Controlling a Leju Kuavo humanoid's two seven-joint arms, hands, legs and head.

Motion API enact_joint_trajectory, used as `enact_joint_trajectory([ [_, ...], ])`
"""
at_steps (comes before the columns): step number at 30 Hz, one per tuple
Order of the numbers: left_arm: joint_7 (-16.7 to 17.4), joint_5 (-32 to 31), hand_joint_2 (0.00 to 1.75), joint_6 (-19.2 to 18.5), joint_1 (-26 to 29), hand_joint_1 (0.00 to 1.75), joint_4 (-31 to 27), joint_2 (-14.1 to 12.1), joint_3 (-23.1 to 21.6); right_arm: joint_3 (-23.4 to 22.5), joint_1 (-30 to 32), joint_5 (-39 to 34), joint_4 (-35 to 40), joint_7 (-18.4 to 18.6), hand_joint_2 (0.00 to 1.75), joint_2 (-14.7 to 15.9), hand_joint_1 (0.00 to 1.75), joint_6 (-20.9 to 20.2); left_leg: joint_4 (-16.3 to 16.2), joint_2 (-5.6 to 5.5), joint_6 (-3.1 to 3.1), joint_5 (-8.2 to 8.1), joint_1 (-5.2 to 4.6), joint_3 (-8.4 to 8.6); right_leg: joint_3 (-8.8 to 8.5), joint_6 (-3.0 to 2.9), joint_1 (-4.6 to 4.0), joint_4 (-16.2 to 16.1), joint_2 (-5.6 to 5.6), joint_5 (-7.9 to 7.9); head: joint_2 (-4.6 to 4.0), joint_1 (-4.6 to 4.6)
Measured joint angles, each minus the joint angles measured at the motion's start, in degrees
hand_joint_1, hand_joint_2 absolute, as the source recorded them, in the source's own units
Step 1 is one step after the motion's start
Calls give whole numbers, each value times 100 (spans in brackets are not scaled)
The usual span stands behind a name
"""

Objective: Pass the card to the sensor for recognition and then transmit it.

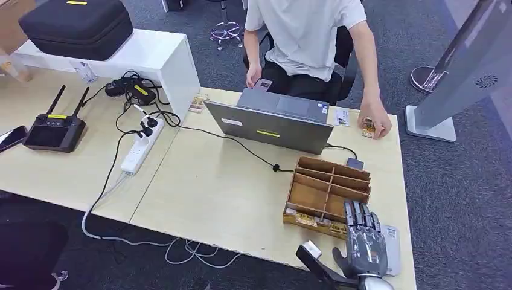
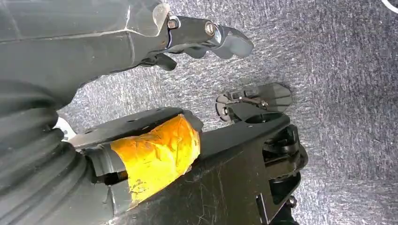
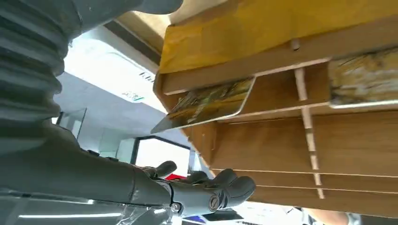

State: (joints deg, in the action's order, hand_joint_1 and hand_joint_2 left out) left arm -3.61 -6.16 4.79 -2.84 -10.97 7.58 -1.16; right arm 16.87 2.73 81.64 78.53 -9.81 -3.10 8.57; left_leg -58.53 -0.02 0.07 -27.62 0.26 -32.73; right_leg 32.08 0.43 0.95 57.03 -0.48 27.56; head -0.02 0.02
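Observation:
A wooden divider box (image 1: 329, 188) stands on the table's near right part. Printed cards (image 1: 305, 219) lie in its front row; in the right wrist view one card (image 3: 210, 101) sticks out past the box's (image 3: 281, 140) front wall. My right hand (image 1: 364, 243) hovers at the box's near right corner, fingers stretched toward it and holding nothing. In the wrist view its fingers (image 3: 220, 193) sit just short of the box, apart from the card. A flat grey pad (image 1: 392, 243) lies under that hand. My left hand (image 2: 141, 37) hangs over carpet, fingers loose and holding nothing.
A person sits behind the table at an open laptop (image 1: 272, 124), one hand (image 1: 375, 121) holding a small card near the far right edge. A power strip (image 1: 140, 148) with cables, a remote controller (image 1: 54, 130) and a black case (image 1: 77, 24) are at the left. A grey stand (image 1: 465, 72) rises at right.

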Motion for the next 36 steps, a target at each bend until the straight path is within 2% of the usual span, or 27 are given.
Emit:
enact_joint_trajectory([
  [19,2,-70,175,-7,0,0,0,0,50,83,-22,-48,-107,-22,175,-22,3,20,0,0,0,0,0,0,0,0,0,0,0,0,0,0],
  [20,2,-77,175,-9,0,0,0,0,57,83,-22,-52,-107,-24,175,-22,175,28,0,0,0,0,0,0,0,0,0,0,0,0,0,0],
  [27,2,-138,175,-17,1,0,0,20,138,83,-15,-328,-50,-234,175,-24,175,175,0,0,0,0,0,0,0,0,0,0,0,0,0,0],
  [36,2,-175,175,-37,1,0,0,33,184,81,-28,-348,-22,-234,175,-24,175,173,0,0,0,0,0,0,0,0,0,0,0,0,0,0],
])
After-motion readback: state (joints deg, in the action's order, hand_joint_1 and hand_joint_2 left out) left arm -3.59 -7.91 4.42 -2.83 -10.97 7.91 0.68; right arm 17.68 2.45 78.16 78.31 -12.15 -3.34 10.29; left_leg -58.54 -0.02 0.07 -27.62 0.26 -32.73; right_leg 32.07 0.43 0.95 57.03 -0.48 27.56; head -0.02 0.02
